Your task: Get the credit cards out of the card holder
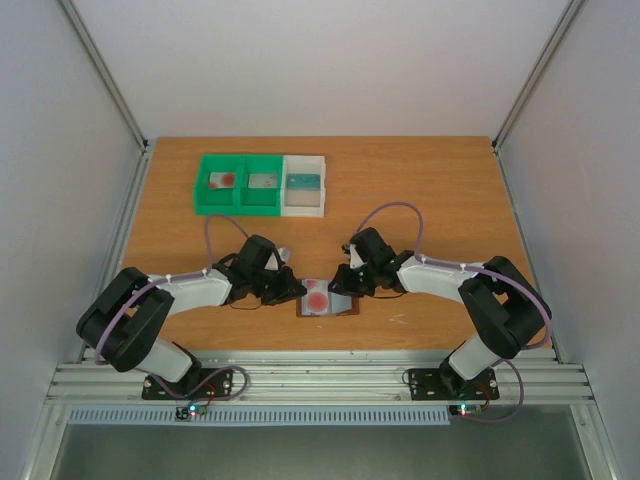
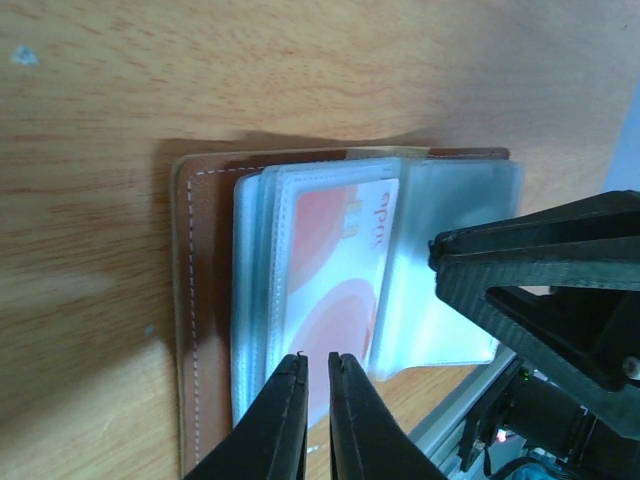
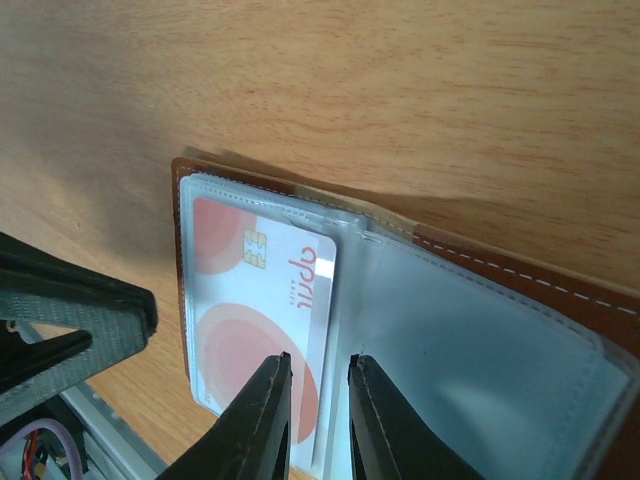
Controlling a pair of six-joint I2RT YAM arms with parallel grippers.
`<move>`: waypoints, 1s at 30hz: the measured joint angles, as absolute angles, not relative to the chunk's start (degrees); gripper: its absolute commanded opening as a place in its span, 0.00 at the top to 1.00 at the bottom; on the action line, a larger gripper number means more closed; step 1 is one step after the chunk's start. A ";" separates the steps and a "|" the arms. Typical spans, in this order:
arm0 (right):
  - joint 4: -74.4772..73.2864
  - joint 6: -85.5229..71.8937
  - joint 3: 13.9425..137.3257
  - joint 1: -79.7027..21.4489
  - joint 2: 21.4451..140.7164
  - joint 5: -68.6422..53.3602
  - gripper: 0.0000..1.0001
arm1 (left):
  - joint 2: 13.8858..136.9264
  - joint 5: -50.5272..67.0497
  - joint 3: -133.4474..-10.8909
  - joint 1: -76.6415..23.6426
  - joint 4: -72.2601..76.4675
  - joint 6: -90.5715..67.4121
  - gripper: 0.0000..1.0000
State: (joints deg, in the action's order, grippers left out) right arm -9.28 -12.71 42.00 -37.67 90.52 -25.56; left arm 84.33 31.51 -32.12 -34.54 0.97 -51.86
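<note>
Straddling the credit card [image 3: 250, 300] edge, the right gripper [image 3: 318, 364] shows a narrow gap. I cannot tell if it pinches. The card lies under its tips in the open card holder [image 3: 560, 290], long axis along the fingers. The left gripper [image 2: 317, 360], opposite, is equally near and just as uncertain.

On the wooden table [image 1: 420, 200] lie the open card holder [image 1: 328, 305] and, farther back, three bins [image 1: 240, 207].

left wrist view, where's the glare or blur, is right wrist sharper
Left wrist view: glare washes out the clear plastic sleeves, the black left pincer is soft. Right wrist view: the white card with red circles is sharp, a shadow edges the brown leather card holder.
</note>
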 measured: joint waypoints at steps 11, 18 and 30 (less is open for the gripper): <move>-7.38 -13.26 42.09 -37.67 93.91 -26.63 0.83 | 86.00 31.68 -32.08 -34.52 1.41 -51.72 0.99; -6.20 -13.52 42.09 -37.67 94.70 -27.31 0.85 | 87.94 31.64 -32.08 -34.52 1.10 -50.72 1.00; -4.93 -14.33 42.09 -37.67 94.83 -28.32 0.86 | 88.12 30.52 -31.75 -34.54 0.95 -50.52 0.99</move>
State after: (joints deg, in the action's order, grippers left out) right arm -4.93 -14.33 42.09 -37.67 94.83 -28.32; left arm 88.12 30.52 -31.75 -34.54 0.95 -50.52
